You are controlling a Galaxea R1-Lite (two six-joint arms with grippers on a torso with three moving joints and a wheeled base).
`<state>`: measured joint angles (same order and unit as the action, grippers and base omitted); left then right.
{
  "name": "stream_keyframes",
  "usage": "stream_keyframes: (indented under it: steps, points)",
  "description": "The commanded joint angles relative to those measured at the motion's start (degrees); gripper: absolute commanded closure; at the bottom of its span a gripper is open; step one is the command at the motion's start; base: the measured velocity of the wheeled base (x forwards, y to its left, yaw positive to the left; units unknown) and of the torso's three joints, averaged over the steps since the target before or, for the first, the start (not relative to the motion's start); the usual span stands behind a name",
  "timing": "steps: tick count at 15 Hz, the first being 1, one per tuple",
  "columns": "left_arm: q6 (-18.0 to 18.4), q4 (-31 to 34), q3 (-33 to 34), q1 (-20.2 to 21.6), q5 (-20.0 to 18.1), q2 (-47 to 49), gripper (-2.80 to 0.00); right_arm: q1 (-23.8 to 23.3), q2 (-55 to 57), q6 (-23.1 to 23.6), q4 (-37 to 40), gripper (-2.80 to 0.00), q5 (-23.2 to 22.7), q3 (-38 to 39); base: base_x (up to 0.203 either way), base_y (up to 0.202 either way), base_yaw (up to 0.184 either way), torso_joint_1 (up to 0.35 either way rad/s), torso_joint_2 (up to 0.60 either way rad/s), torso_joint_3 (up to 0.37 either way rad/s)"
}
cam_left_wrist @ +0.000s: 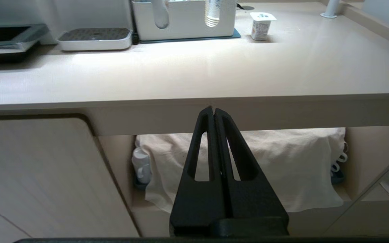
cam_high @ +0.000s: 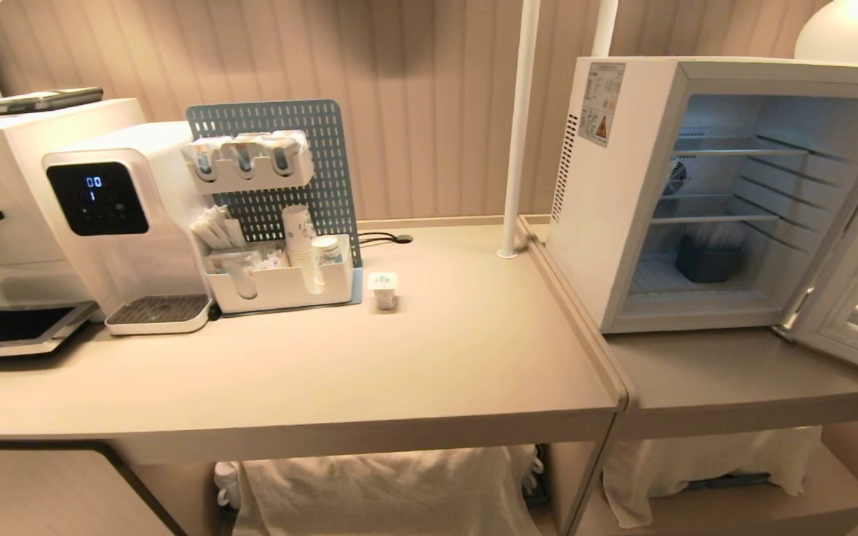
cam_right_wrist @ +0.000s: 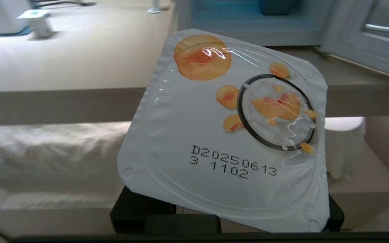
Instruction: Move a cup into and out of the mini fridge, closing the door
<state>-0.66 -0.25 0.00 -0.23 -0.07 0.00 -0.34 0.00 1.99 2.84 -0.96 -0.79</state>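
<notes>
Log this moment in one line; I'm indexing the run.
right gripper: holds cup below counter edge | left gripper: shut, empty, parked low | mini fridge: door open | second tub on counter

mini fridge (cam_high: 615,223) mouth unblocked (door (cam_high: 857,298) swung aside)

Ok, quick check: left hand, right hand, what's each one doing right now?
Left hand: shut, empty, below the counter's front edge.
Right hand: shut on the cup, the peach-printed foil lid facing the wrist camera; its fingers are hidden behind the lid.

From the head we look down over the desk (cam_high: 399,372); both wrist cameras sit low before its front edge, facing it too
</notes>
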Motion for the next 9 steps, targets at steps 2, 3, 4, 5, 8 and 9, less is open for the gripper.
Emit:
stream_keyframes:
  steps: [2, 3, 4, 5, 8, 9]
  points:
    - [0.0, 0.0, 0.0, 0.1, -0.1, 0.0, 0.00, 0.1, 0.2, 0.0, 0.1, 0.00, 0.1, 0.0, 0.185, -0.179, -0.003, 0.007, 0.00, -0.004]
    - [0.0, 0.0, 0.0, 0.1, 0.0, 0.0, 0.00, 0.1, 0.2, 0.0, 0.1, 0.00, 0.2, 0.0, 0.207, -0.205, -0.003, 0.008, 0.01, 0.002]
    - [0.0, 0.0, 0.0, 0.1, 0.0, 0.0, 0.00, 0.1, 0.2, 0.0, 0.1, 0.00, 0.2, 0.0, 0.199, -0.198, -0.001, 0.002, 0.01, 0.002]
    - [0.0, -0.1, 0.0, 0.1, -0.1, 0.0, 0.00, 0.1, 0.2, 0.0, 0.1, 0.00, 0.2, 0.0, 0.190, -0.190, -0.001, 0.002, 0.00, 0.002]
    - [0.0, -0.1, 0.0, 0.1, -0.1, 0.0, 0.00, 0.1, 0.2, 0.0, 0.1, 0.00, 0.2, 0.0, 0.194, -0.195, 0.000, 0.003, 0.00, 0.002]
    - [0.0, -0.1, 0.0, 0.1, -0.1, 0.0, 0.00, 0.1, 0.2, 0.0, 0.2, 0.00, 0.1, 0.0, 0.157, -0.188, 0.006, 0.004, 0.01, -0.001]
